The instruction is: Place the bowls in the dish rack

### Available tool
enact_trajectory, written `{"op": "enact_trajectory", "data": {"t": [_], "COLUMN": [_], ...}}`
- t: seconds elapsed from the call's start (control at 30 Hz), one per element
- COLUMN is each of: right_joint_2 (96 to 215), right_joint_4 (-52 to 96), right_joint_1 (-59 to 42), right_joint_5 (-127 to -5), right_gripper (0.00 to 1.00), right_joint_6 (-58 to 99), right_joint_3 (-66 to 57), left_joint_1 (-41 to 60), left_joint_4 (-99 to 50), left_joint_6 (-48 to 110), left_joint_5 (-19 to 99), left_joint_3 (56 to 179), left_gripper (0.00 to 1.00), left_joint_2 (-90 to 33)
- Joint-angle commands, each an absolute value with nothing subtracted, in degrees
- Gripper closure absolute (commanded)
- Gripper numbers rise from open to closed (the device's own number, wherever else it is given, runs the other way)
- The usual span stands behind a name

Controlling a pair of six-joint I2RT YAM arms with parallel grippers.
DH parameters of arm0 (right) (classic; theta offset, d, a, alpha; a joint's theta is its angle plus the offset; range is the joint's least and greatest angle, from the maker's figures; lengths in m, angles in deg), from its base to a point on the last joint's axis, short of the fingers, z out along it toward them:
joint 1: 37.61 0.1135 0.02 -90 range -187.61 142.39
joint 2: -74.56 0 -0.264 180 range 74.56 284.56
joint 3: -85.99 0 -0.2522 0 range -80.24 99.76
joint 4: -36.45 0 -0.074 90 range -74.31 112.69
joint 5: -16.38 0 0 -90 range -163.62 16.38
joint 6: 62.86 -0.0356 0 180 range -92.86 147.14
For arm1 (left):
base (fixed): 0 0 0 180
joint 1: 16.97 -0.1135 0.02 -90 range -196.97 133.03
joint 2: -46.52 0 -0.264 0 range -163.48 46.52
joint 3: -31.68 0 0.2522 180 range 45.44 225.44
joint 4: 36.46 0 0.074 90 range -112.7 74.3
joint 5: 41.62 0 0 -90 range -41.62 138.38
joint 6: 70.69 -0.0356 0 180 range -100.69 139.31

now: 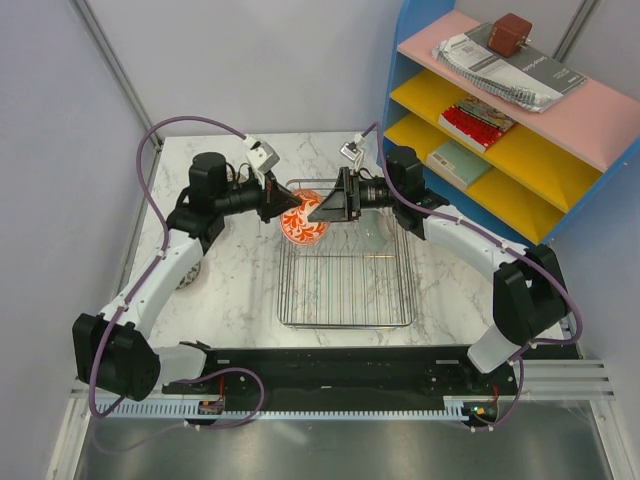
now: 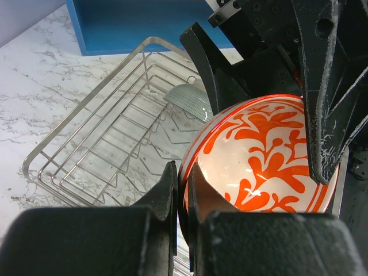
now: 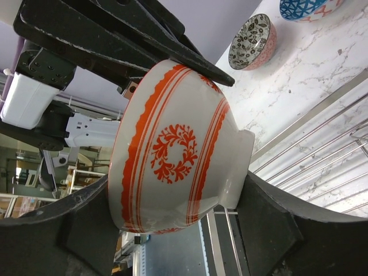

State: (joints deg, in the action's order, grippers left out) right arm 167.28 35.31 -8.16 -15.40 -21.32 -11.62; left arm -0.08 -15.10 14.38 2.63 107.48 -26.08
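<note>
Step in hand: passing red-orange bowl [image 1: 303, 228] between arms, on edge above far end of dish rack [image 1: 345, 322]. Left gripper [image 2: 183, 178] pinches rim; right gripper [image 1: 325, 212] clamps bowl mouth-to-foot. Next, likely: left releases, right lowers bowl between tines, clear of teal bowl [image 2: 187, 100].

Bowl [image 1: 303, 222] between left hand [image 1: 278, 203] and right hand [image 1: 318, 212], over far end of dish rack [image 1: 345, 290]. Second bowl [image 2: 187, 100] in rack, beyond left hand. Third bowl [image 3: 253, 41] and fourth bowl [image 3: 307, 8] on tabletop [image 1: 240, 280], ahead of right hand, outside rack.
</note>
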Motion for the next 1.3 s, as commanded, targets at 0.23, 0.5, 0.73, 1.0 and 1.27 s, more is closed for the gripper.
{"op": "enact_trajectory", "data": {"t": [0.23, 0.5, 0.73, 1.0, 1.27], "right_joint_2": [165.70, 166.14, 166.67, 166.75, 165.61], "right_joint_4": [39.21, 34.21, 31.57, 28.84, 19.30], "right_joint_1": [-8.35, -8.35, -8.34, -8.43, -8.43], "right_joint_5": [-16.58, -21.14, -24.13, -27.12, -36.34], "right_gripper": [0.85, 1.00, 1.00, 1.00, 1.00], "right_joint_6": [-21.46, -17.51, -15.31, -13.29, -5.49], "right_joint_3": [-12.04, -12.74, -12.31, -12.22, -9.67], "left_joint_1": [1.05, 1.14, 1.14, 1.05, -0.88], "left_joint_4": [-18.04, -17.52, -17.43, -17.25, -16.11], "left_joint_6": [13.77, 13.42, 13.07, 13.94, 15.01], "left_joint_5": [-0.75, -0.66, -0.92, -0.14, 14.35], "left_joint_3": [108.10, 108.37, 108.45, 108.80, 111.17], "left_gripper": [0.98, 0.88, 0.55, 0.17, 0.00], "left_joint_2": [-25.55, -25.29, -25.11, -25.12, -24.24]}}
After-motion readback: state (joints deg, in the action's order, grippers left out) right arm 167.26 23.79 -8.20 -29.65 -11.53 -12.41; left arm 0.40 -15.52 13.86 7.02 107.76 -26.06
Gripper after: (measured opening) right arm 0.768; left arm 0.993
